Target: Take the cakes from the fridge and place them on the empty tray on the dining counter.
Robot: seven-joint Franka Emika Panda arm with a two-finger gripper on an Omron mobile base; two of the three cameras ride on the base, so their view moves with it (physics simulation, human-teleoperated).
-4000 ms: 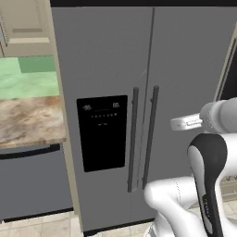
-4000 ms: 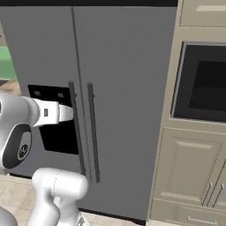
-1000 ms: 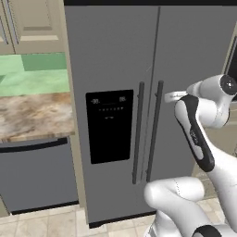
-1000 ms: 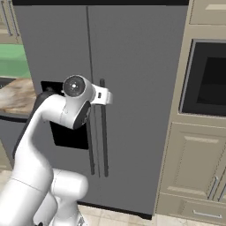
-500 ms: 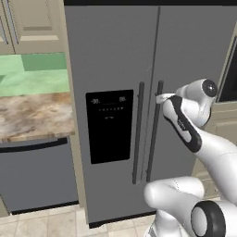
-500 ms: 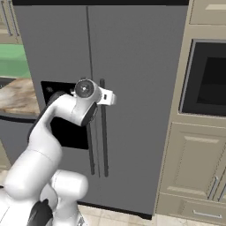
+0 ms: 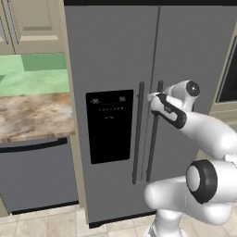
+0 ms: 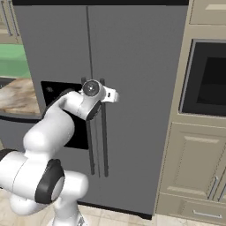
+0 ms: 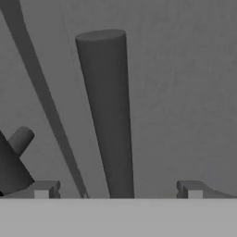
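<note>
The grey two-door fridge (image 7: 111,55) (image 8: 132,66) stands shut in front of me, with a black dispenser panel (image 7: 109,125) on its left door. My gripper (image 7: 152,97) (image 8: 115,96) is at the upper end of the right door's dark bar handle (image 7: 155,134) (image 8: 104,141). In the hand view that handle (image 9: 109,115) runs up between my two fingertips (image 9: 44,189), which stand wide apart on either side of it without touching. The gripper (image 9: 118,190) is open and holds nothing. The cakes are hidden, and the empty tray and the dining counter are out of view.
The left door's handle (image 7: 137,134) (image 9: 11,162) runs close beside the right one. A marble-topped counter (image 7: 32,115) over a grey appliance front (image 7: 37,173) adjoins the fridge on the left. A wall oven (image 8: 207,79) and beige cabinets (image 8: 194,167) stand on the right.
The arm has stretched forward and brought the hand up to the top of the right door handle. The jaws have stayed wide apart and the fridge doors have stayed shut.
</note>
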